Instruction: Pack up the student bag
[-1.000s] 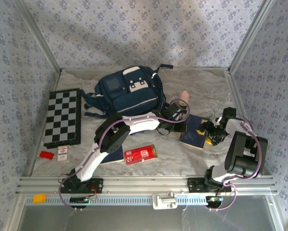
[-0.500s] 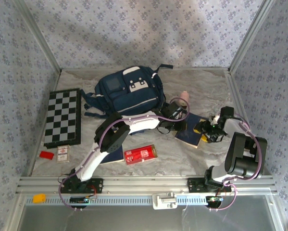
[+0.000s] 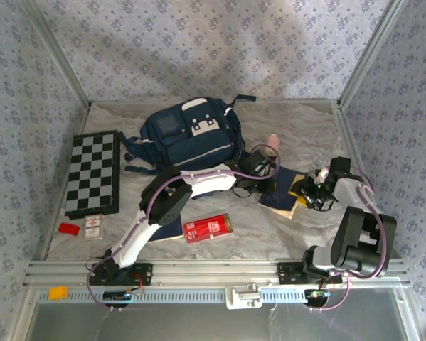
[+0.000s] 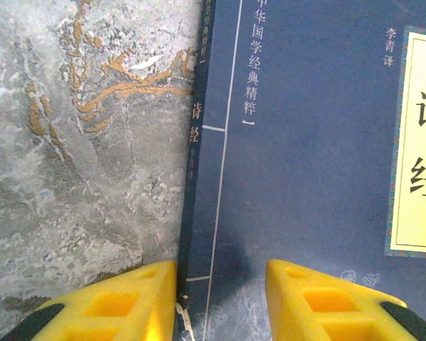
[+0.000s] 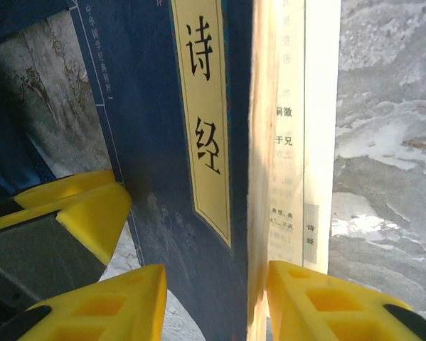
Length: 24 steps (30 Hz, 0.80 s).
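On the marbled table (image 3: 269,238), the student bag (image 3: 191,138) lies back-left of the left gripper (image 3: 259,186). Its narrow jaws straddle the spine of the dark blue book (image 3: 284,192); whether they grip it is unclear. The right gripper (image 3: 305,193) is closing on the page edge, and the book has slid left.

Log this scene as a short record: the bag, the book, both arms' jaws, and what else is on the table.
bag: large navy blue fabric backpack, lying at the back of the marbled grey table
book: dark blue book with a yellow title label, right of the backpack, between the grippers
left gripper: jaws astride the book's spine edge; grip unclear
right gripper: jaws either side of the book's page edge; grip unclear
also: black-and-white chessboard at far left; red container near the front
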### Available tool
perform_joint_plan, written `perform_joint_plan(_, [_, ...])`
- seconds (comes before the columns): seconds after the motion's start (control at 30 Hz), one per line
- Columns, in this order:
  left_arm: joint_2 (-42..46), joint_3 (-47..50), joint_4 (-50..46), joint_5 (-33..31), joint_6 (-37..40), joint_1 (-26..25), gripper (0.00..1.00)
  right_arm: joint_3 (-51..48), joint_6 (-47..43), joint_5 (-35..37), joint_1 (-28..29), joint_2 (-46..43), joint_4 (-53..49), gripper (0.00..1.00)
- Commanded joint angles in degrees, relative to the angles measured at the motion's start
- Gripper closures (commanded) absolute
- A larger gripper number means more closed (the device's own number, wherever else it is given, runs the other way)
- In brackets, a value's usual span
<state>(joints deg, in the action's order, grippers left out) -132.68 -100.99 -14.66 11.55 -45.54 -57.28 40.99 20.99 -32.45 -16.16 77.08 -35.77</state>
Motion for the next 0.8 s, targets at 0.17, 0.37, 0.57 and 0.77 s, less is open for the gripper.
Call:
perform_joint_plan(0.17, [-0.98, -0.48, -0.79, 0.42, 0.11, -0.2, 0.63, 0.69, -0.66, -1.57, -0.54, -1.01, -1.68, 0.74])
perform_joint_plan(0.37, [-0.65, -0.94, -1.04, 0.57, 0.22, -0.16, 0.63, 0.78, -0.4, -3.02, -0.6, -0.15, -0.92, 0.85])
perform_joint_plan(0.57, [1.64, -1.58, -1.8, 0.7, 0.87, 0.22, 0.62, 0.15, 0.48, -5.61, -2.3, -2.48, -0.22, 0.97])
perform_joint_plan(0.77, [7.34, 0.83, -1.73, 0.88, 1.91, 1.73, 0.56, 1.02, 1.5, -6.64, -2.58, -8.5, -1.89, 1.0])
